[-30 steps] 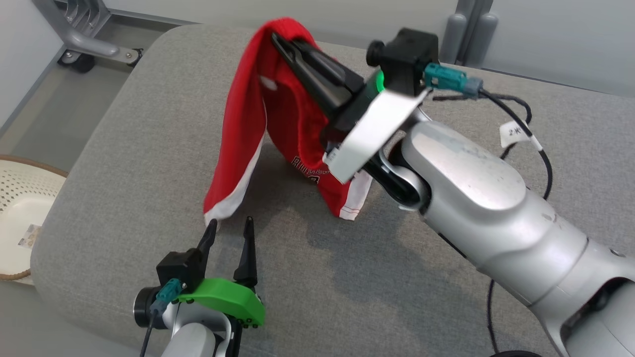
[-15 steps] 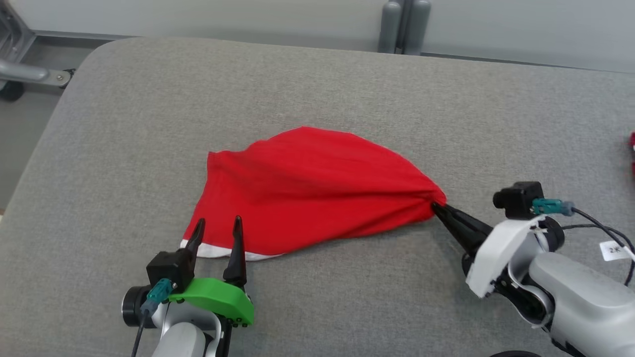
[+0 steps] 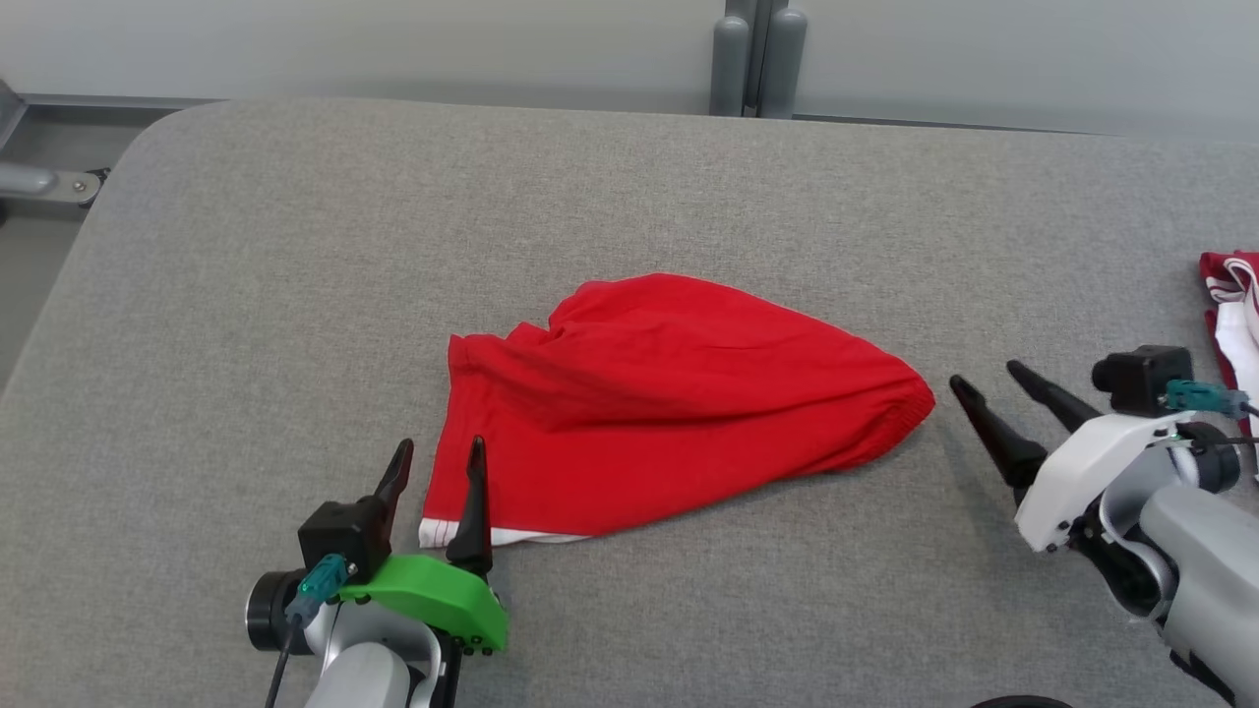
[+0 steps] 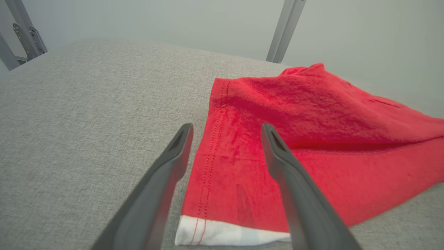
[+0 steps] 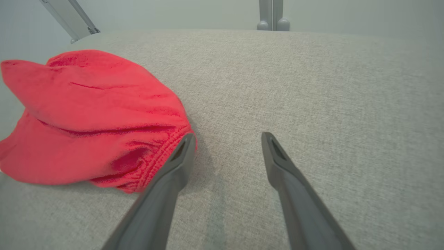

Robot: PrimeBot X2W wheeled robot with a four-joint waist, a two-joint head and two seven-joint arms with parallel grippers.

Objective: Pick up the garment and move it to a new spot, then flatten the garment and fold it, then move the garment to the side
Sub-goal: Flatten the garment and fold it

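A red garment (image 3: 669, 403) with a white hem lies loosely spread in the middle of the grey padded surface (image 3: 393, 246). My left gripper (image 3: 440, 456) is open at its lower left corner, and in the left wrist view the fingers straddle the hem edge of the garment (image 4: 295, 132). To the right, my right gripper (image 3: 987, 381) is open with nothing between its fingers, just off the bunched waistband end. The right wrist view has the garment (image 5: 86, 114) at the left, next to the left fingertip (image 5: 184, 146).
Another red and white cloth (image 3: 1234, 305) lies at the right edge of the surface. Grey posts (image 3: 757, 59) stand behind the far edge, and a metal frame (image 3: 39, 182) sits off the left side.
The right gripper has let go of the garment's bunched end and opened, backing off to the right. The garment has settled flat. The head camera has shifted too.
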